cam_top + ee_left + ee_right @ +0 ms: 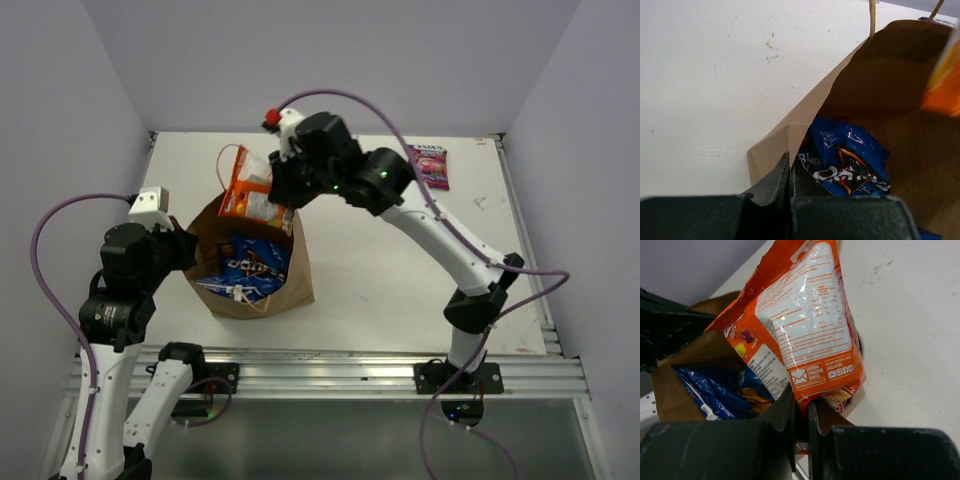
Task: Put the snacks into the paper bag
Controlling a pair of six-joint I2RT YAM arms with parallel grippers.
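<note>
Orange packet [805,330] — pinched in the right tool [801,401] — poised over the paper bag [292,288]'s mouth

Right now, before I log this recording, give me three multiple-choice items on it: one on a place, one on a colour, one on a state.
1. Where is the pink-magenta glossy packet?
A. inside the brown kraft paper bag
B. in the left fingers
C. flat on the white table, apart from the bag

2. The right fingers clamp a shiny snack packet. What colour is it?
A. orange
B. teal
C. purple

3. How do the left fingers stand?
A. open above the table
B. shut on the bag's edge
C. shut on empty air

Answers: 1 C, it lies alone near the far right corner. 2 A, its printed wrapper is orange, held at the bag's mouth. 3 B, they pinch the brown rim between them.
</note>
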